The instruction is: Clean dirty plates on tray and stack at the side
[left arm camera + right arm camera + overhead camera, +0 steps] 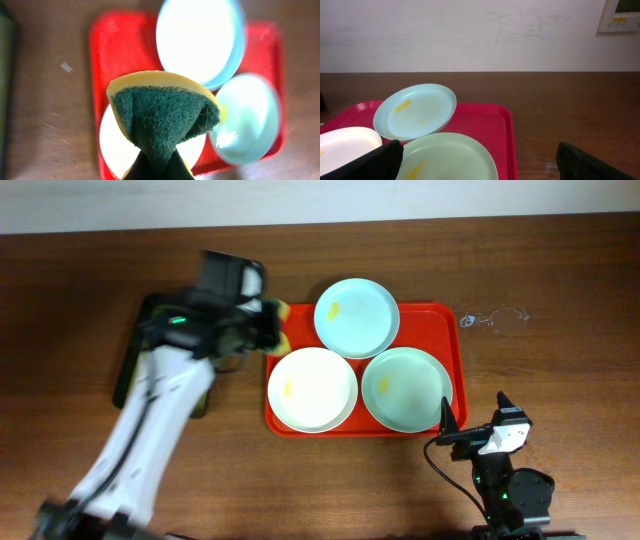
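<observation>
The red tray point(440, 315) holds three plates: a white plate point(312, 389) at front left, a pale blue plate point(356, 317) at the back, a mint plate point(405, 388) at front right. All show yellow smears. My left gripper point(268, 328) is shut on a yellow and green sponge point(165, 112), at the tray's left rim near the white plate point(117, 142). My right gripper point(470, 427) is open and empty at the tray's front right corner, near the mint plate point(447, 157). The blue plate point(415, 111) leans on the other plates.
A dark olive-green tray point(135, 360) lies left of the red tray, mostly under my left arm. A small pale mark is on the wooden table right of the red tray.
</observation>
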Controlling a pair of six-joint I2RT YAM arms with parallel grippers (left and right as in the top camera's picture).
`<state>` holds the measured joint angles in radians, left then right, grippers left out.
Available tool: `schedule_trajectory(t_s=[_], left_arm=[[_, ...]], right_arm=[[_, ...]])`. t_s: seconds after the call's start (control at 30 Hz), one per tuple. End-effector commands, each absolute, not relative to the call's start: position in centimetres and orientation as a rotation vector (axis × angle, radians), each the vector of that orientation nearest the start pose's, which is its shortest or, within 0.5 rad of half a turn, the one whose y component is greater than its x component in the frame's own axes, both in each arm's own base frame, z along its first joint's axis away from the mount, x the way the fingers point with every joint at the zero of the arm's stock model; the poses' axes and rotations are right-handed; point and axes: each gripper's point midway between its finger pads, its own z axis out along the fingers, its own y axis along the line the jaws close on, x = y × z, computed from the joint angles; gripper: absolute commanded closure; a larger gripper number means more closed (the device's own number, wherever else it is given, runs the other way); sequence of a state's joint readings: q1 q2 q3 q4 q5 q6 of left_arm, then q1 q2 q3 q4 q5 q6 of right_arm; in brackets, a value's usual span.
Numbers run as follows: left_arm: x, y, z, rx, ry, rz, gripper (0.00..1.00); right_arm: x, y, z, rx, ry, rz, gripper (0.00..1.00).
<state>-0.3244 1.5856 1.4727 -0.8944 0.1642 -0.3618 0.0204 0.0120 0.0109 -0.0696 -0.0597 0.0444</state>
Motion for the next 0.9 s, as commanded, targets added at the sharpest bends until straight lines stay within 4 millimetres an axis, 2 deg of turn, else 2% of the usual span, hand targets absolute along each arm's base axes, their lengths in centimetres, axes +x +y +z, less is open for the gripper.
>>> schedule_trajectory(t_s=[0.0,0.07,0.17,0.2,0.23,0.27,0.37,0.43,0.5,0.57,0.6,0.63,0.7,0.8,0.83,0.87], left_arm=[[36.4,-19.6,12.5,0.157,2.813,-0.38,1.0],[36.1,-21.6,8.5,0.221,2.889,-0.354,1.0],[35.7,-22.6,5.5,0.257,2.942,-0.331,1.0],[35.6,-22.6,5.1,0.257,2.951,-0.325,0.95],[35.6,-22.6,4.9,0.258,2.957,-0.322,0.56],[35.5,-22.6,4.9,0.258,2.96,-0.321,0.28],[35.9,-22.3,5.5,0.243,2.954,-0.327,0.26],[37.2,-21.3,8.2,0.192,2.922,-0.339,0.27],[38.7,-19.0,12.9,0.104,2.845,-0.361,0.3],[40.1,-14.8,17.7,-0.028,2.732,-0.355,0.27],[40.5,-11.5,19.6,-0.119,2.677,-0.293,0.05],[40.3,-7.5,20.6,-0.226,2.655,-0.179,0.01],[39.3,-3.4,20.2,-0.347,2.687,-0.072,0.01],[38.2,0.2,19.0,-0.477,2.737,-0.021,0.01],[38.2,0.7,18.9,-0.495,2.735,-0.019,0.01],[38.2,1.1,18.8,-0.51,2.734,-0.018,0.01]], right_arm=[[24.6,1.5,15.7,-0.026,1.646,0.094,0.02],[24.6,1.5,15.7,-0.026,1.646,0.094,0.02],[24.6,1.5,15.7,-0.026,1.646,0.094,0.02],[24.6,1.5,15.7,-0.026,1.646,0.094,0.02],[24.6,1.5,15.7,-0.026,1.646,0.094,0.02],[24.6,1.5,15.7,-0.026,1.646,0.094,0.02],[24.6,1.5,15.7,-0.026,1.646,0.094,0.02],[24.6,1.5,15.7,-0.026,1.646,0.094,0.02],[24.6,1.5,15.7,-0.026,1.646,0.094,0.02],[24.6,1.5,15.7,-0.026,1.646,0.094,0.02],[24.6,1.5,15.7,-0.026,1.646,0.094,0.02],[24.6,1.5,15.7,-0.026,1.646,0.094,0.02],[24.6,1.5,15.7,-0.026,1.646,0.094,0.02],[24.6,1.5,15.7,-0.026,1.646,0.094,0.02],[24.6,1.7,16.5,-0.032,1.614,0.102,0.02],[24.5,2.7,18.3,-0.074,1.539,0.155,0.02]])
